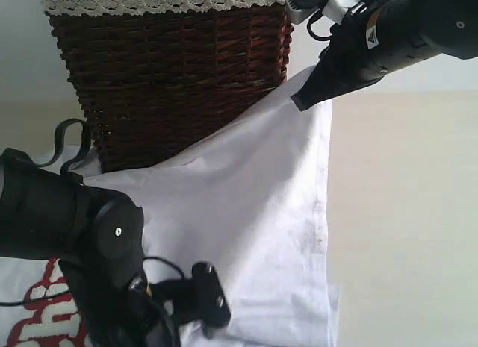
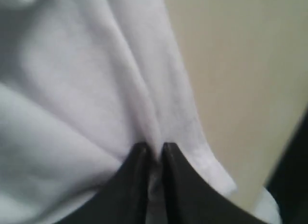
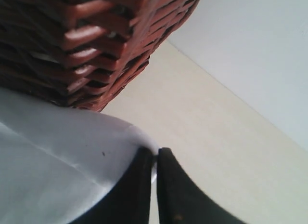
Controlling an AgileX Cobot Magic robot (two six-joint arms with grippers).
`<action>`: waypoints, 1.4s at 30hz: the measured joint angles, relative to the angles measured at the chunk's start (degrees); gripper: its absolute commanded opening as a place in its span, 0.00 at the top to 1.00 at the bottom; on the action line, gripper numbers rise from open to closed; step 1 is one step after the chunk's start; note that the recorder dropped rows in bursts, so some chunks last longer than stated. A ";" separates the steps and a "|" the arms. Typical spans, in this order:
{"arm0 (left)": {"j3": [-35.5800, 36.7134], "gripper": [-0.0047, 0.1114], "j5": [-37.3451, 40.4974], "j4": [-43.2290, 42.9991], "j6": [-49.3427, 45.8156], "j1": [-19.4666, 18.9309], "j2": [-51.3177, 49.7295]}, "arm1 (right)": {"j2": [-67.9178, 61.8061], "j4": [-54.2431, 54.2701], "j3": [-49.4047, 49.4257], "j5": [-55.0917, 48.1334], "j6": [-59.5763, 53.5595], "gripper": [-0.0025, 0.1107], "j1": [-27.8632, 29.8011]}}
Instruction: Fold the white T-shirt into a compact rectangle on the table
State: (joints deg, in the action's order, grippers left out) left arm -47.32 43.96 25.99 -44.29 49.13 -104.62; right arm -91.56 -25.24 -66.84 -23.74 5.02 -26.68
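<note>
The white T-shirt (image 1: 254,213) lies spread on the table (image 1: 403,213), with part of its red-outlined lettering (image 1: 41,310) showing at the lower left. My right gripper (image 1: 299,102) is shut on the shirt's far corner and holds it lifted in front of the basket; in the right wrist view the fabric (image 3: 57,166) is pinched between the black fingers (image 3: 155,154). My left gripper (image 1: 213,321) is shut on the near part of the shirt; the left wrist view shows a fold of cloth (image 2: 120,89) caught between the fingers (image 2: 155,149).
A dark red wicker basket (image 1: 172,78) with white lace trim (image 1: 160,0) stands at the back, right behind the lifted shirt corner. Bare table stretches to the right of the shirt's edge (image 1: 327,205).
</note>
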 measured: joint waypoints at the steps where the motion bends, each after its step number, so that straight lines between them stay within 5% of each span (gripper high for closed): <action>1: 0.27 0.89 4.96 -0.57 0.23 0.00 -0.13 | 0.00 0.00 -0.03 0.00 0.00 0.93 0.00; 5: 0.51 0.89 13.83 -1.06 0.35 0.04 -0.36 | 0.00 0.00 -0.32 -0.39 0.00 0.93 0.00; 21: 0.59 0.89 20.14 6.85 -8.65 0.04 10.68 | 0.00 -15.90 -0.32 0.23 11.12 0.93 0.00; 30: 0.59 0.89 21.21 6.39 -7.73 0.04 13.45 | 0.00 -17.45 -1.34 1.90 12.30 0.74 0.09; 36: 0.59 0.70 18.96 6.39 -7.50 0.04 13.45 | 0.00 -15.88 -3.27 -1.21 13.16 0.72 0.14; 42: 0.59 0.53 13.29 6.30 -7.50 0.04 13.45 | 0.00 -1.24 -5.45 -9.36 4.92 0.77 0.14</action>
State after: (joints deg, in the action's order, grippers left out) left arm -46.72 57.25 32.29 -51.79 49.17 -91.17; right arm -91.56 -26.48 -72.29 -33.10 9.95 -26.55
